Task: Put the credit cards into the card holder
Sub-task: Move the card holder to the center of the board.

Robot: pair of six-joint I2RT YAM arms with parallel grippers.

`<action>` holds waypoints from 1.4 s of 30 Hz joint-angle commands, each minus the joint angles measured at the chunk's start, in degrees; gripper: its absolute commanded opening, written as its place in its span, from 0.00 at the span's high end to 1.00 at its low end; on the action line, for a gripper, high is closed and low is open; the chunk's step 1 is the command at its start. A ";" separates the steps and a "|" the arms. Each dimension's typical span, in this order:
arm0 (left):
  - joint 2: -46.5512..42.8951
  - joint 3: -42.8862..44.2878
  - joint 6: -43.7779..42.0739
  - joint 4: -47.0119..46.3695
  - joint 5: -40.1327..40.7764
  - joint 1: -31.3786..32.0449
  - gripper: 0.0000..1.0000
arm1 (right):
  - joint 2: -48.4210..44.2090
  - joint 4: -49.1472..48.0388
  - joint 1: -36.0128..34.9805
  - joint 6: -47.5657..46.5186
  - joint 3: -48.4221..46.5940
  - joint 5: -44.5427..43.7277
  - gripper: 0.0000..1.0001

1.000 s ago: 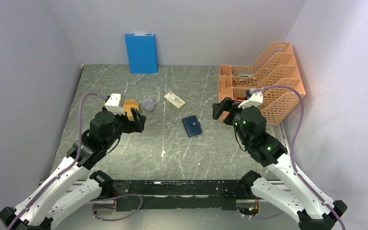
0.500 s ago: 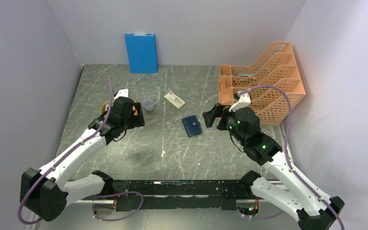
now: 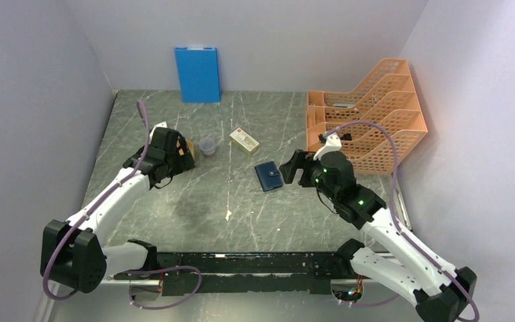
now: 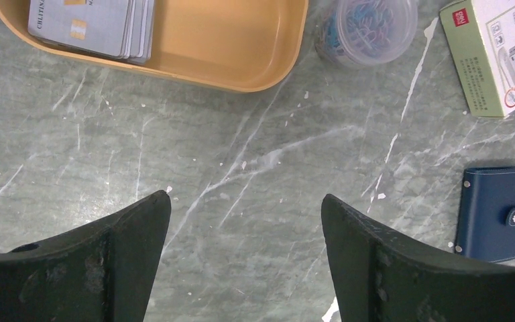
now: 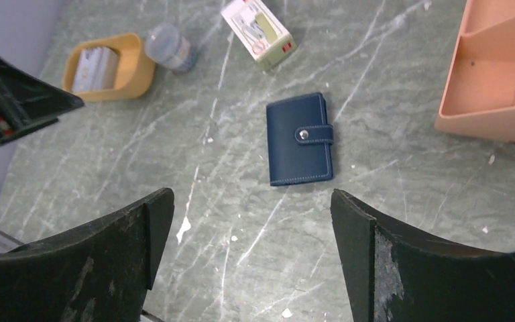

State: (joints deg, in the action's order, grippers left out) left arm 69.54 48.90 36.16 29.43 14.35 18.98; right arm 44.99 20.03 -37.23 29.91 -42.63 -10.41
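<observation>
The credit cards lie stacked, pale grey, in the left end of an orange oval tray. My left gripper hovers open just short of the tray, nothing between its fingers; from above it sits at the tray's near side. The card holder, dark navy with its snap tab fastened, lies flat mid-table. My right gripper is open and empty above the table just near of the card holder, to its right in the top view. The right wrist view also catches the cards.
A clear pot of paper clips stands right of the tray. A cream box with a red mark lies beyond the card holder. A blue upright folder leans on the back wall. An orange mesh file rack fills the back right.
The left arm has lowered its gripper beside the tray. The right gripper has swung left toward the card holder. Both stay open.
</observation>
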 commanded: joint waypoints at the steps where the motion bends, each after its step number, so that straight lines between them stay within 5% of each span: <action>1: -2.99 -0.42 0.55 0.38 0.97 -0.34 0.13 | 4.30 -1.78 0.36 2.05 1.97 2.01 0.11; 20: -20.92 -9.48 0.71 4.70 -19.78 -0.44 0.14 | 38.13 -12.38 0.23 1.25 -3.73 0.68 0.18; 30: -22.29 -10.67 -0.88 3.97 -22.43 -0.27 0.14 | 48.06 -13.69 1.55 1.73 -7.68 2.36 0.12; 42: -21.92 -11.89 -1.97 1.65 -25.96 -0.26 0.14 | 52.12 -12.87 -0.37 -0.35 -6.48 1.21 0.23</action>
State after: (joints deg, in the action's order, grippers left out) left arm 47.90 37.54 35.31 33.30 -8.38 18.76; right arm 95.42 6.39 -36.42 30.81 -49.58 -7.51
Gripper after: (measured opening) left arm 0.863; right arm 0.797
